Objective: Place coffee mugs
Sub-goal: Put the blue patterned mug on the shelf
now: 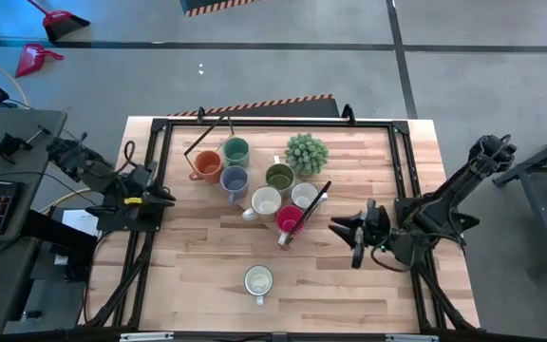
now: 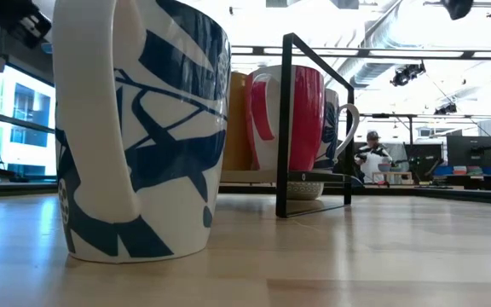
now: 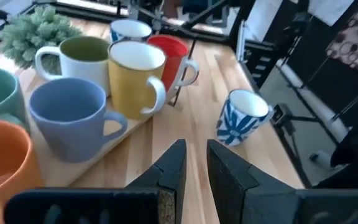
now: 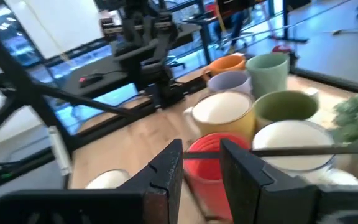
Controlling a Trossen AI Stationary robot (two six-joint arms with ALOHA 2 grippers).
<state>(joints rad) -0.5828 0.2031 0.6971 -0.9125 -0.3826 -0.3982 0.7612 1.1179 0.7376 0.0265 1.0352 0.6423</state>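
Mugs (image 1: 259, 185) cluster mid-table on a wooden tray (image 1: 238, 204) beside a spiky plant (image 1: 306, 152); one white-and-blue mug (image 1: 258, 281) stands alone near the front edge. Left gripper (image 1: 167, 198) fingers (image 3: 169, 171) stand slightly apart, holding nothing, at the table's left edge. Right gripper (image 1: 335, 226) fingers (image 4: 166, 171) stand apart, empty, just right of the red mug (image 1: 289, 221). Black frame (image 1: 283, 123) surrounds the table.

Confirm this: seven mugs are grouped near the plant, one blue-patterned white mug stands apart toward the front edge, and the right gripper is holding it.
Not quite: the right gripper holds nothing; the high view shows it beside the red mug, while the blue-patterned mug stands alone.
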